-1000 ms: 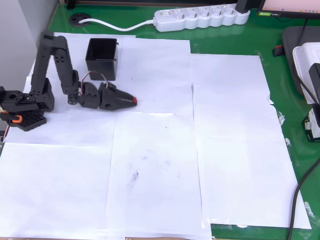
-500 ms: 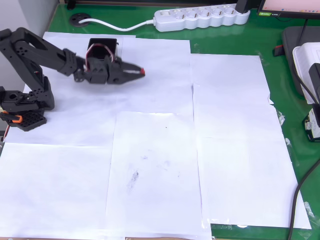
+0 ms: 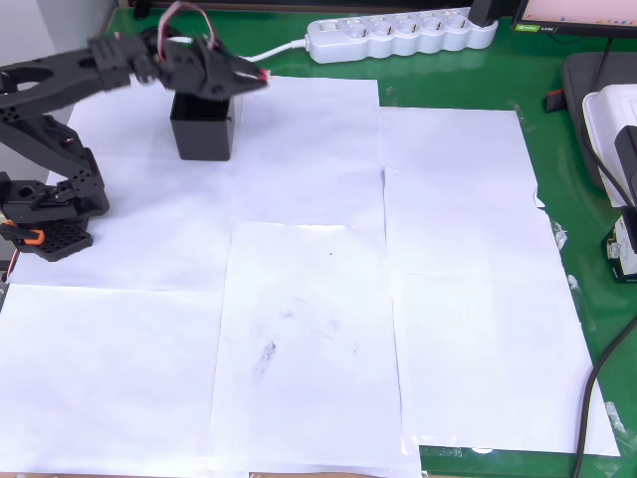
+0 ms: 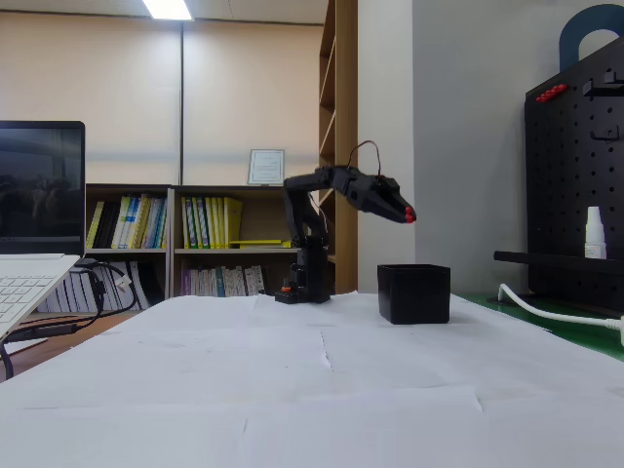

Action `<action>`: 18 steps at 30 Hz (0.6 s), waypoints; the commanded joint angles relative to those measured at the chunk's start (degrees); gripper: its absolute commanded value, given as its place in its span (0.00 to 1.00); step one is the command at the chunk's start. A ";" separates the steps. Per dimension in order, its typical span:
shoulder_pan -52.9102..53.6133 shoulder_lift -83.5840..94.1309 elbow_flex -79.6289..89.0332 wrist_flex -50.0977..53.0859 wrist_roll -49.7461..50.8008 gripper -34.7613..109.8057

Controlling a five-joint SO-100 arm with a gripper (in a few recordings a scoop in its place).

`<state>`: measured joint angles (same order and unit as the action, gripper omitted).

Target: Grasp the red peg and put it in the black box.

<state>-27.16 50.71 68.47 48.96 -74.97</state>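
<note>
- Overhead view: the black arm (image 3: 60, 85) reaches from its base at the left edge toward the upper left of the frame, with the end effector (image 3: 261, 76) raised above the black box (image 3: 203, 126).
- Its fingers pinch the red peg (image 3: 264, 76), a small red spot at the very tip, just right of the box's upper right corner in the frame.
- Fixed view: the end effector (image 4: 407, 214) hangs in the air, tilted downward, clear of the box's (image 4: 414, 292) rim, with the peg (image 4: 409, 215) at its tip.
- The box stands upright on white paper sheets (image 3: 318, 299) covering the green surface (image 3: 448, 85).
- A white power strip (image 3: 398, 35) lies along the top edge.
</note>
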 commanded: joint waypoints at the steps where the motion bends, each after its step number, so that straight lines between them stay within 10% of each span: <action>1: -3.08 -0.18 13.10 13.54 2.46 0.24; 18: -11.95 17.14 23.73 37.62 20.57 0.24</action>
<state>-37.88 65.65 86.57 85.17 -55.63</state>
